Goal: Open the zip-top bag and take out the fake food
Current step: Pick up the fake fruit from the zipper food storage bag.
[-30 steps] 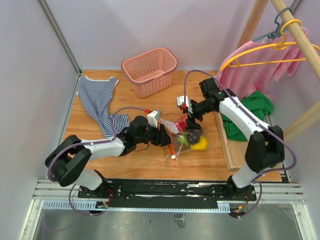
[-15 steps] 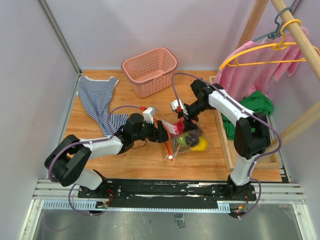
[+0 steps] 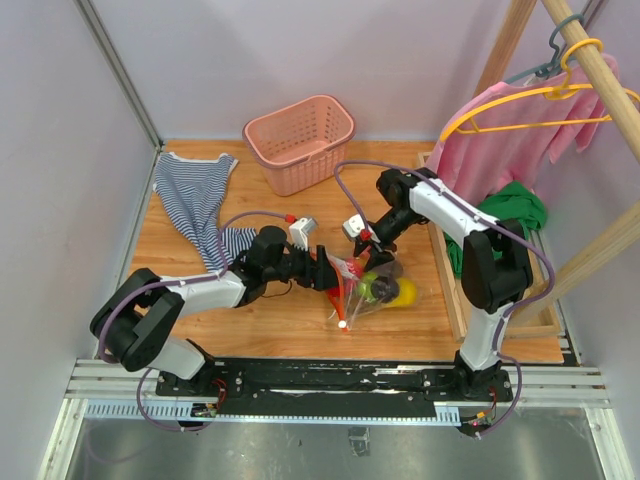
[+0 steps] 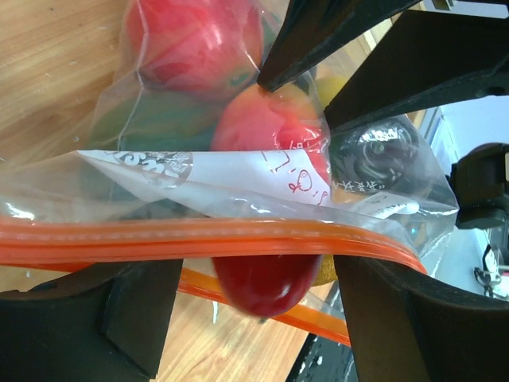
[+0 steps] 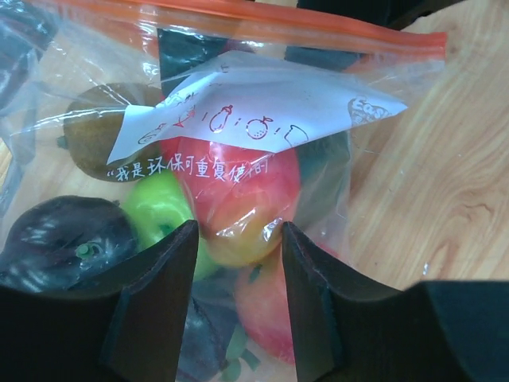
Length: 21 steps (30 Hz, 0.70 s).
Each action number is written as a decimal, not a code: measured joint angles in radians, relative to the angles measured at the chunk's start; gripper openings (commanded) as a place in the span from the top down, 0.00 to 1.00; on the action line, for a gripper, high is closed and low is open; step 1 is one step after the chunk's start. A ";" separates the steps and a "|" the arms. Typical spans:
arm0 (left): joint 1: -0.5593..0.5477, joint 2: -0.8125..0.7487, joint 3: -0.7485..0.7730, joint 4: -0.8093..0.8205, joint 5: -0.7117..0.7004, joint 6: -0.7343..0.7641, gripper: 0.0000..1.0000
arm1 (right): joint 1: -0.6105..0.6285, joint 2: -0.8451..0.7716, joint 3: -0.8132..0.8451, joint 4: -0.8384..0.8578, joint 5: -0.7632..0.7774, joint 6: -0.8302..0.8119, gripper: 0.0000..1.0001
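Two grippers, seen from above, meet at the bag (image 3: 358,298): left gripper (image 3: 325,272) at its zip end, right gripper (image 3: 368,244) over the fruit (image 3: 400,291). Left wrist: fingers (image 4: 95,318) spread, zip strip (image 4: 199,237) lying across their tips, unpinched. Right wrist: fingers (image 5: 151,302) half closed astride a bagged apple (image 5: 238,207); grip unclear. Opening is in hand; next, each should pinch one side of the strip and pull apart.

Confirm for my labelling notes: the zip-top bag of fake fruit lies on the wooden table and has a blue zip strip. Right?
No: the zip-top bag has an orange zip strip, not blue, as the left wrist view shows. The rest is right.
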 measured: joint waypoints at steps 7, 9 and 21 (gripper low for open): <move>0.000 0.000 0.000 -0.008 0.067 0.017 0.21 | 0.029 0.023 0.018 -0.051 0.000 -0.054 0.58; 0.000 0.000 0.000 -0.011 0.080 0.017 0.21 | 0.038 0.023 0.023 -0.049 0.000 -0.046 0.53; -0.004 -0.050 -0.004 -0.140 0.051 0.063 0.18 | 0.040 0.003 0.020 0.044 0.001 0.109 0.33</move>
